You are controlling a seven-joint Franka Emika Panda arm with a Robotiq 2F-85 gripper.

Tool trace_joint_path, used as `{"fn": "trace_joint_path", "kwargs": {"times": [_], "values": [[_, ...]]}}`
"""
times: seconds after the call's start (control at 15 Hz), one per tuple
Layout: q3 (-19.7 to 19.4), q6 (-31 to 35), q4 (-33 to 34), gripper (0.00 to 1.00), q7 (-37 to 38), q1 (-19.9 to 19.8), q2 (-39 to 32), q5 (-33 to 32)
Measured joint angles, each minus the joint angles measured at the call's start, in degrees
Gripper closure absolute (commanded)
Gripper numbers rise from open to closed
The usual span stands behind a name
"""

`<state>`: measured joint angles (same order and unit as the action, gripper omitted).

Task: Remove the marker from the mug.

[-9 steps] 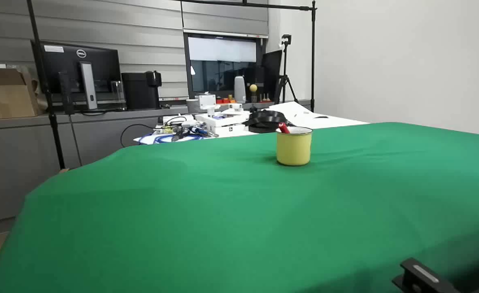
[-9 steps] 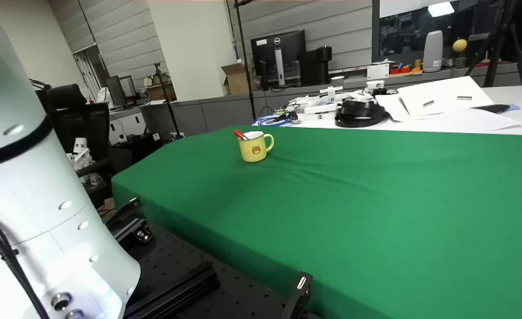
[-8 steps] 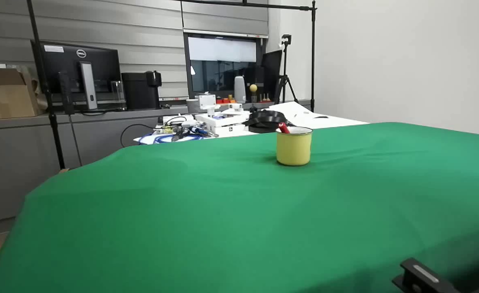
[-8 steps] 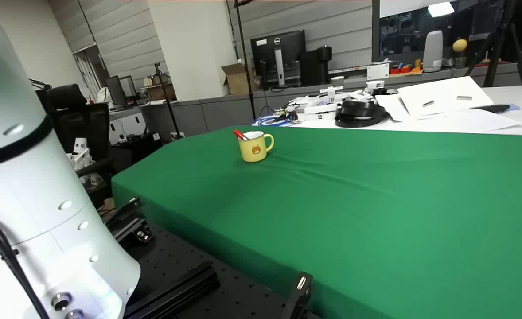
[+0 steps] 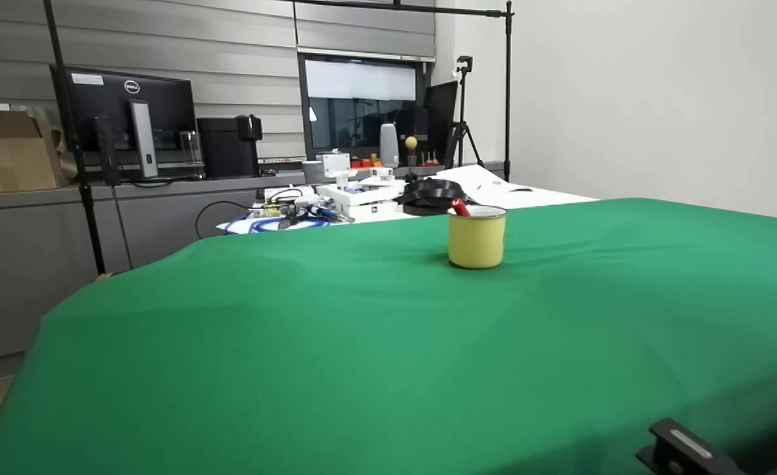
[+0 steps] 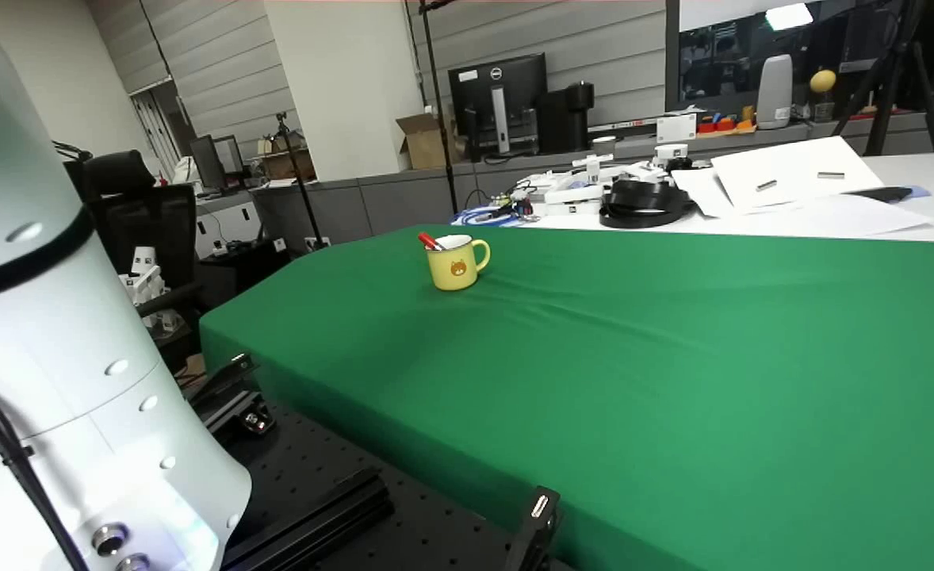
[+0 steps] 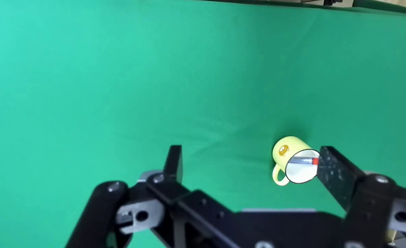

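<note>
The yellow mug (image 5: pixel 475 241) stands upright on the green cloth in both exterior views, with its handle and bear face showing in an exterior view (image 6: pixel 453 270). The marker (image 5: pixel 460 207) leans inside it, its red end sticking out above the rim; the red end also shows in an exterior view (image 6: pixel 428 240). In the wrist view the mug (image 7: pixel 292 144) and the marker (image 7: pixel 302 160) lie below, near the right finger, which hides part of the marker's red tip. My gripper (image 7: pixel 251 148) is wide open and empty, above the cloth. It is out of both exterior views.
The green cloth (image 6: pixel 633 357) covers the table, with slight wrinkles beside the mug. The white arm base (image 6: pixel 94 381) stands on a black perforated plate (image 6: pixel 427 507). Behind the cloth is a white table with papers (image 6: pixel 792 178), a black coil (image 6: pixel 645 202) and cables.
</note>
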<state>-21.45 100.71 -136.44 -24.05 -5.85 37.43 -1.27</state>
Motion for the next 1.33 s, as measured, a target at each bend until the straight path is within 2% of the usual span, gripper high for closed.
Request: {"fn": "trace_joint_path", "kwargs": {"times": [0.33,0.53,1.0,1.33], "values": [[0.11,0.09,-0.03,0.0,-0.03,-0.05,-0.12,0.09],[1.93,3.58,-0.06,0.0,0.19,0.11,-1.14,0.44],[12.27,17.71,-0.49,0.0,3.83,3.14,-7.81,0.9],[21.97,28.91,-2.34,0.0,10.68,4.98,-12.42,-5.49]]}}
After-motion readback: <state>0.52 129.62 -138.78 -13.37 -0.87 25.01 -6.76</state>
